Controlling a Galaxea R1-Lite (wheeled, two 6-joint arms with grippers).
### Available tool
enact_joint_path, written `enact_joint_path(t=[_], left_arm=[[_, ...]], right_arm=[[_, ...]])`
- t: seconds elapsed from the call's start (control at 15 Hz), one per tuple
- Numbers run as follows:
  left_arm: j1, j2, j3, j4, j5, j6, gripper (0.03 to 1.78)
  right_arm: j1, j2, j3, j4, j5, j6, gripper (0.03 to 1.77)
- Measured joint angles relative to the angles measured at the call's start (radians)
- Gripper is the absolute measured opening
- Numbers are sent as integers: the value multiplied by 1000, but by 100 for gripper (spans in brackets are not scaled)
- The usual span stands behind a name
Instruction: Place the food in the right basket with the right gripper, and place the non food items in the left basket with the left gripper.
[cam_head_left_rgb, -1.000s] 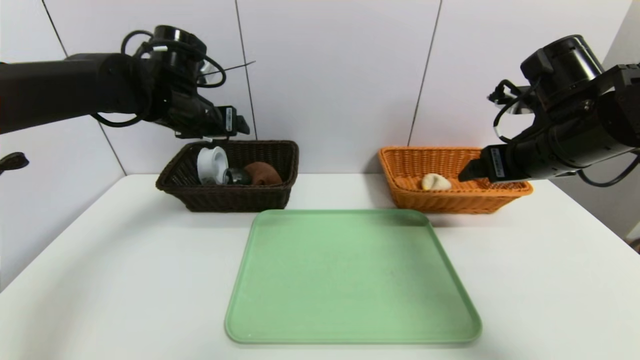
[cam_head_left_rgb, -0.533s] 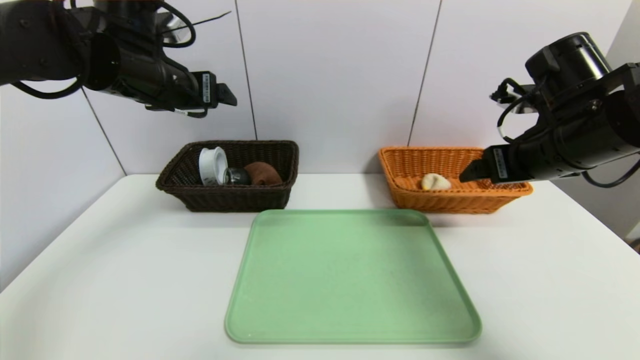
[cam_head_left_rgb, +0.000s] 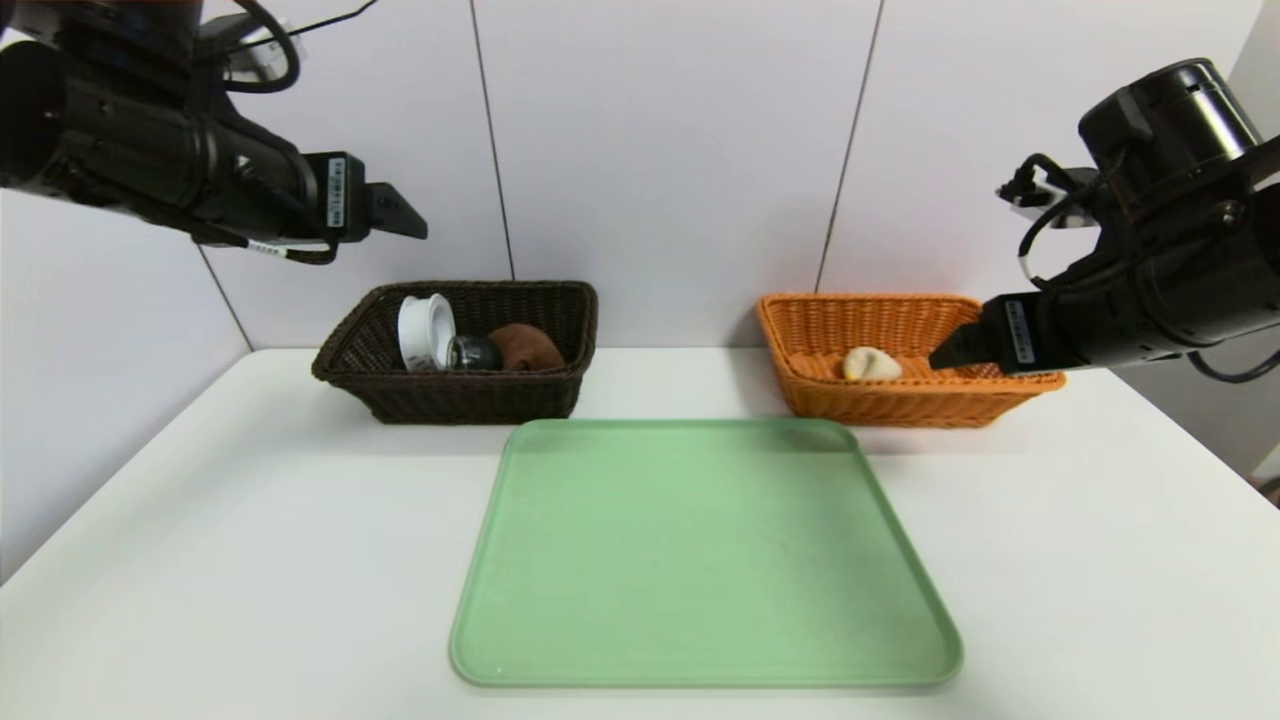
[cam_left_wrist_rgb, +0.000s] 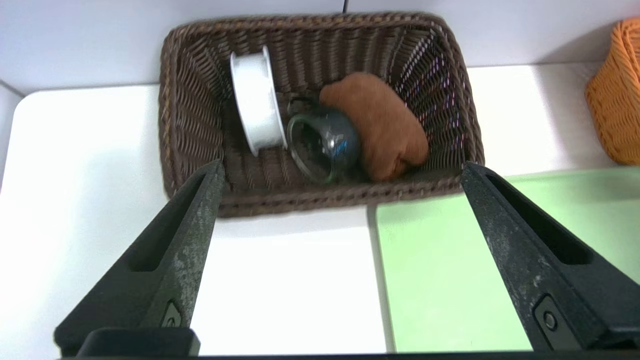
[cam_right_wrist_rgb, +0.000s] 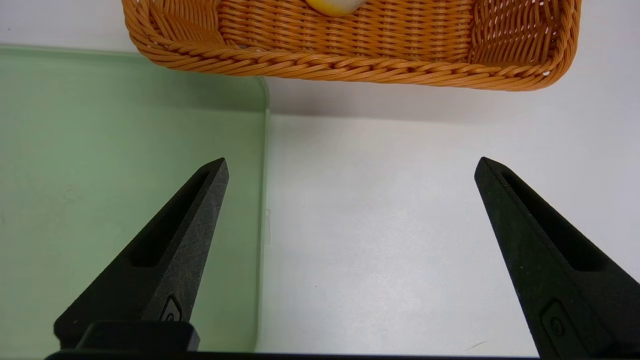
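Claws first: my left gripper (cam_head_left_rgb: 405, 215) hangs spread wide and empty, high above the brown basket (cam_head_left_rgb: 455, 395) at about ten o'clock from the green tray (cam_head_left_rgb: 700, 560), while my right gripper (cam_head_left_rgb: 950, 352) is equally wide and empty in the air short of the orange basket (cam_head_left_rgb: 900, 400) at two o'clock. The white roll (cam_left_wrist_rgb: 255, 100), dark cup (cam_left_wrist_rgb: 322, 142) and brown cloth (cam_left_wrist_rgb: 380, 125) lie in the brown basket, the pale food piece (cam_head_left_rgb: 870, 364) lies in the orange one, and the tray looks bare, so I judge sorting done. Pulling clear should go well if I lift before swinging past either wicker rim, with open tabletop (cam_head_left_rgb: 250, 520) at six o'clock.
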Motion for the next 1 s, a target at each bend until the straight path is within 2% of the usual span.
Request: enact_joint_path(t=[0.2, 0.4, 0.73, 1.0], left_arm=[[1, -164, 180, -30, 1, 0, 169], [27, -347, 351, -35, 2, 7, 169], [159, -642, 631, -30, 1, 97, 169], [214, -863, 820, -15, 2, 116, 169]], right_arm=[[1, -36, 24, 0, 7, 0, 170], [4, -102, 109, 1, 9, 1, 170], [12, -285, 346, 1, 11, 1, 170], [-57, -440, 446, -1, 6, 6, 170]])
